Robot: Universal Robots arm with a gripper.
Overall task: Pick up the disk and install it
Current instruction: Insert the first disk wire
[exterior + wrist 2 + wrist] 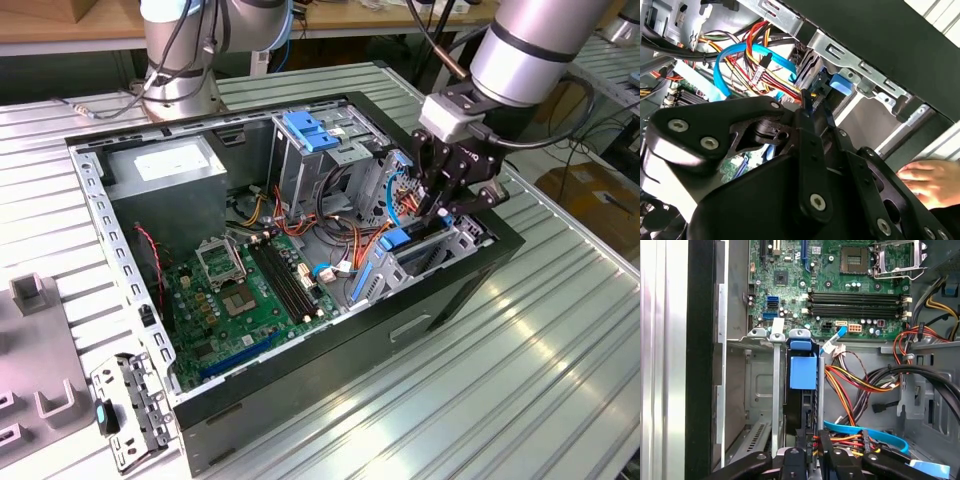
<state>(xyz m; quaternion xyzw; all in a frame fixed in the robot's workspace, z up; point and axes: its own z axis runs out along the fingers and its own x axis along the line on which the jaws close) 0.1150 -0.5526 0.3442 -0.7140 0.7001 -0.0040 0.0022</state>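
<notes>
My jaws (812,447) are part open at the edge of the disk (802,390), which stands upright in its bay inside the computer case (440,290) beside the cables (860,382).

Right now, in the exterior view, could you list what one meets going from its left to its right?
Grey fixture → bracket → motherboard → blue latch → disk → gripper.

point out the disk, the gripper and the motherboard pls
disk (803,371): first wrist view, on its blue carrier tab, standing in the drive bay.
gripper (447,205): exterior view, between its fingertips, down at the bay.
motherboard (232,300): exterior view, on the green board near the CPU socket.
</notes>
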